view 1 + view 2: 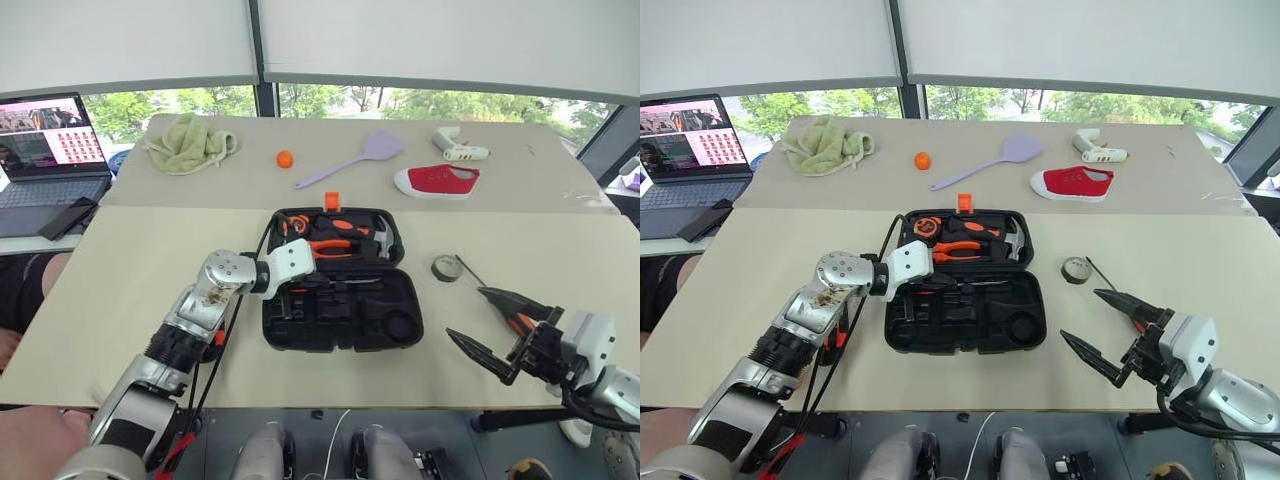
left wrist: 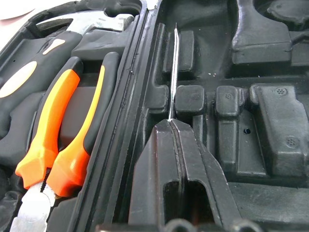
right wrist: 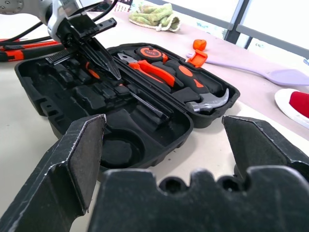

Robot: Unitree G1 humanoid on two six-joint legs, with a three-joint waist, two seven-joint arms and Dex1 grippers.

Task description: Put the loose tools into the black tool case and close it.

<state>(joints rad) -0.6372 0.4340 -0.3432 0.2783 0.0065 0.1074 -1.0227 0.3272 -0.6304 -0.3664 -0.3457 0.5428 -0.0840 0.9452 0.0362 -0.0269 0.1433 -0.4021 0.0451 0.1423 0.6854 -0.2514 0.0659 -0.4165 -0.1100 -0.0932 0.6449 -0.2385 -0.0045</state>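
Inside open black tool case (image 1: 345, 325), left gripper (image 2: 172, 126) clenched on screwdriver (image 2: 172, 72), pliers (image 1: 330, 244) and hammer (image 1: 380, 238) slotted, right gripper (image 1: 490, 325) released.

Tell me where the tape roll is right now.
The tape roll lies on the table, just right of the open tool case and ahead of the open right gripper, with a thin tool beside it.
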